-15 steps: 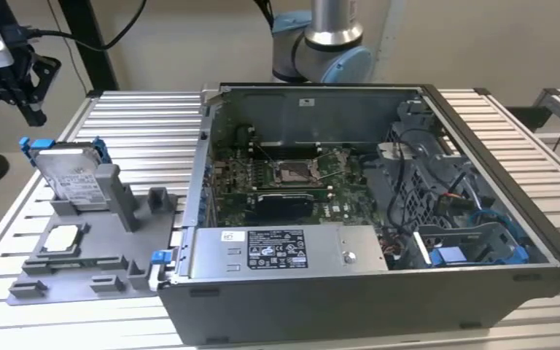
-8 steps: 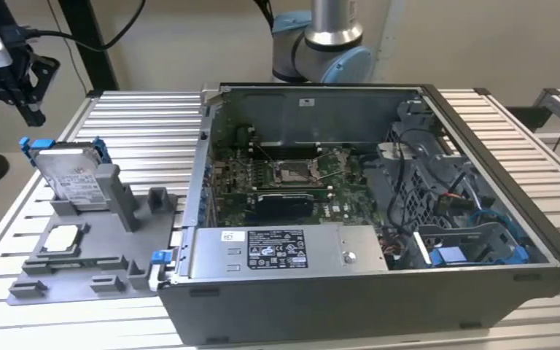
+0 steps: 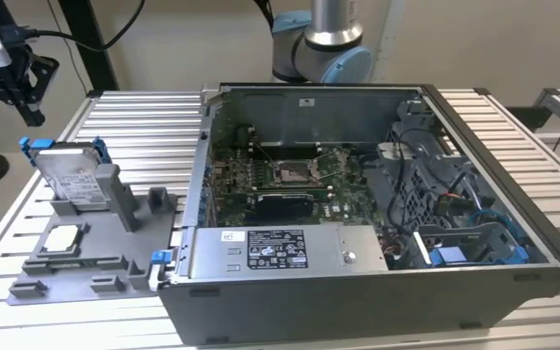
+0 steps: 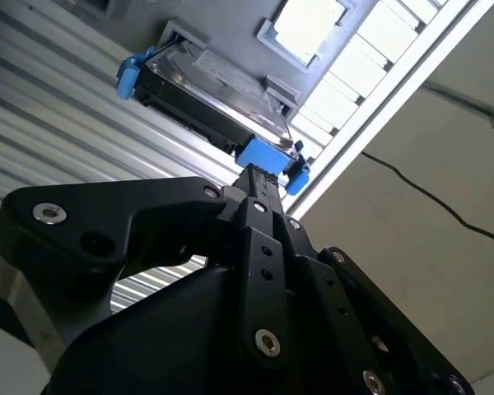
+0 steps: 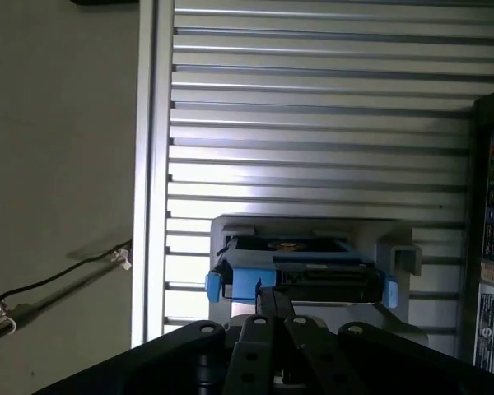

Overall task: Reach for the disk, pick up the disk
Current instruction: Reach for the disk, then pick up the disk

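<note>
the gripper (image 3: 33, 113) is black and hangs up high at the exterior view's left. it is above the disk (image 3: 69, 175) and not touching it, with air between them. in both wrist views its two fingers look pressed together at the tips, so the gripper is closed and has nothing in it. in the second wrist view the gripper (image 4: 259, 174) points at one blue end of the disk (image 4: 206, 86). in the first wrist view the gripper (image 5: 272, 295) lines up with the disk (image 5: 300, 267) too.

the disk is a silver box with a white label on its face. a blue frame (image 3: 29, 144) goes around its edges. it stands up on its edge in a grey holder (image 3: 76, 281), leaning back a little. a grey post (image 3: 110, 186) of the holder is just beside it.

the holder lies on a metal table (image 3: 134, 124) made of long slats. a small flat white square (image 3: 61, 237) sits in the holder, near the disk but not touching it.

an open computer case (image 3: 358, 292) sits on the table on the exterior view's right of the holder. inside the case, along its near wall, is a long grey box (image 3: 280, 250) with a black and white label. the robot arm (image 3: 324, 36) stands behind the case.
</note>
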